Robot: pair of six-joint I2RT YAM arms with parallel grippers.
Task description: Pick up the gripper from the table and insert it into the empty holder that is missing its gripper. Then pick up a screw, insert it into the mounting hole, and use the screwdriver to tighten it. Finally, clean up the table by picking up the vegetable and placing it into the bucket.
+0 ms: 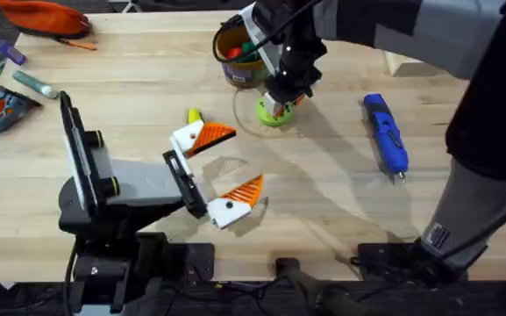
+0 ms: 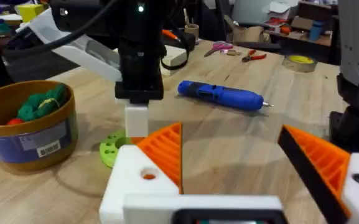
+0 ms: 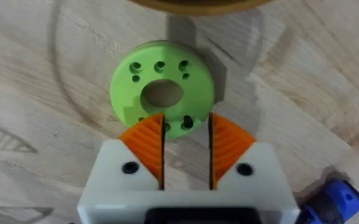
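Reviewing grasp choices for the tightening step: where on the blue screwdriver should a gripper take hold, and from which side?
Judging by its pose, grip the screwdriver across the thick blue barrel near mid-length, coming straight down from above. It lies flat on the table with bare wood on both long sides, and its thin metal tip is too slender to hold.

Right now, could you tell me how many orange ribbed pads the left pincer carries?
2. One pad is beside the yellow vegetable; the other is nearer the front edge of the table. The left pincer is open, neither hidden.
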